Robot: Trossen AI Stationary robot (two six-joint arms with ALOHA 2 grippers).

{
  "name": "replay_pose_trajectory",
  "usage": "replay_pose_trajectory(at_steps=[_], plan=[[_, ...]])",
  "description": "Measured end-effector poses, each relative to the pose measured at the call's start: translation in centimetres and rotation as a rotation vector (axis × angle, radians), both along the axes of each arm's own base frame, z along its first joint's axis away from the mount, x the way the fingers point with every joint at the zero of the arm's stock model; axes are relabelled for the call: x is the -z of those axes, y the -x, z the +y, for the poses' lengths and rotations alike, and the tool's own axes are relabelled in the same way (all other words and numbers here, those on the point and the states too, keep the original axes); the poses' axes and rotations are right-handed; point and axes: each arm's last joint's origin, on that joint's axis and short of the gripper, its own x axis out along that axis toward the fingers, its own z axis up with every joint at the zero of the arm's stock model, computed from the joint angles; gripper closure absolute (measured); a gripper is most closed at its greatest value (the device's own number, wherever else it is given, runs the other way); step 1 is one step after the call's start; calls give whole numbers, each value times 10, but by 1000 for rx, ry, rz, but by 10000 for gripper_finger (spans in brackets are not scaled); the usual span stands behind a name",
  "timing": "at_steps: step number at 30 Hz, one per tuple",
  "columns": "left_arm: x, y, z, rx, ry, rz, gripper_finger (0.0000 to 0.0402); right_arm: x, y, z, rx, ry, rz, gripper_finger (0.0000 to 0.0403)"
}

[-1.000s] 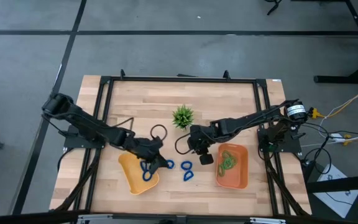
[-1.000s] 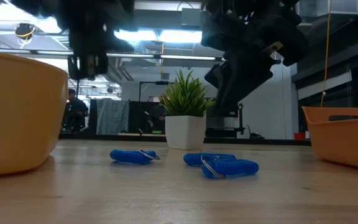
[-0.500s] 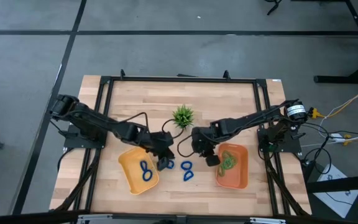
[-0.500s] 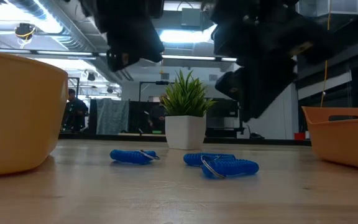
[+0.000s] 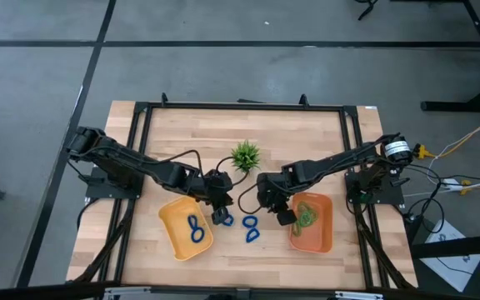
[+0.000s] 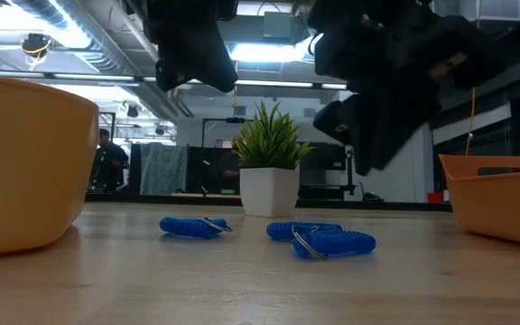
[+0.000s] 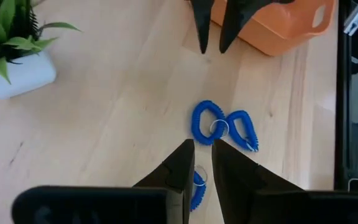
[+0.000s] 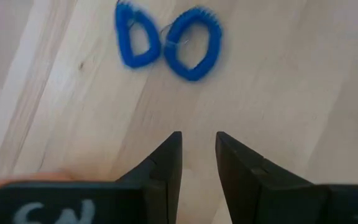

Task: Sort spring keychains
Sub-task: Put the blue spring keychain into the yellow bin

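Three dark blue spring keychains lie on the wood between the trays: a joined pair point(image 5: 250, 228) point(image 7: 222, 127) point(image 8: 166, 42) and a single one point(image 5: 227, 221), which shows partly under my left fingers point(image 7: 196, 186). Two more blue keychains lie in the yellow tray point(image 5: 173, 218). Light green keychains point(image 5: 305, 217) lie in the orange tray point(image 5: 319, 237). My left gripper point(image 5: 220, 216) point(image 7: 202, 144) hovers over the single blue one, narrowly open and holding nothing. My right gripper point(image 5: 280, 215) point(image 8: 197, 138) hangs open and holding nothing beside the orange tray's left edge, right of the pair.
A small potted artificial plant point(image 5: 245, 155) point(image 6: 269, 167) stands on the far side of the keychains. The two grippers hang close together over the middle of the table, and my right fingers point(image 7: 211, 25) show in the left wrist view. Bare wood lies along the near edge.
My left gripper has moved from above the yellow tray toward the table's right and now hangs over the single blue keychain. Two blue keychains lie uncovered in the yellow tray. My right gripper has shifted slightly toward the orange tray.
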Motion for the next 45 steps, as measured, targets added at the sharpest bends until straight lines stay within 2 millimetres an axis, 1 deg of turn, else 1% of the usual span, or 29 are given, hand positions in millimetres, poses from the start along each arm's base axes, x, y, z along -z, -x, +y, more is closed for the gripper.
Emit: replay_pose_trajectory(at_steps=[3, 6, 8, 10, 14, 17, 20, 25, 29, 32, 36, 39, 43, 45], plan=[[0, 0, 0, 0, -1, 0, 350, -10, -6, -1, 56, -20, -53, 305], [0, 0, 0, 18, -17, -2, 350, -23, -4, 3, -16, -126, -171, 305], [0, 0, 0, 33, -25, -2, 350, -33, 4, 8, -52, -177, -240, 305], [0, 0, 0, 47, -31, 0, 350, -41, 18, 7, -12, -177, -281, 305], [4, -1, -1, 60, -34, 22, 350, -51, 52, 2, 132, -133, -375, 305], [13, -4, -2, 82, -14, 61, 350, -62, 77, 4, 142, -180, -497, 305], [27, -10, 0, 99, 12, 124, 350, -71, 99, 7, 126, -244, -595, 305], [40, -20, 8, 150, 1, 250, 350, -81, 128, 12, 146, -310, -677, 305], [47, -28, 12, 172, -13, 340, 350, -82, 147, 18, 150, -296, -719, 305], [53, -33, 13, 193, -17, 370, 350, -82, 160, 20, 182, -266, -757, 305], [64, -36, 14, 218, 25, 403, 350, -75, 180, 19, 214, -240, -802, 305], [70, -38, 13, 235, 62, 415, 350, -70, 195, 17, 156, -306, -861, 305], [74, -39, 12, 239, 68, 422, 350, -61, 215, 12, -4, -450, -926, 305], [73, -40, 14, 235, 68, 416, 350, -60, 224, 10, -92, -534, -962, 305]])
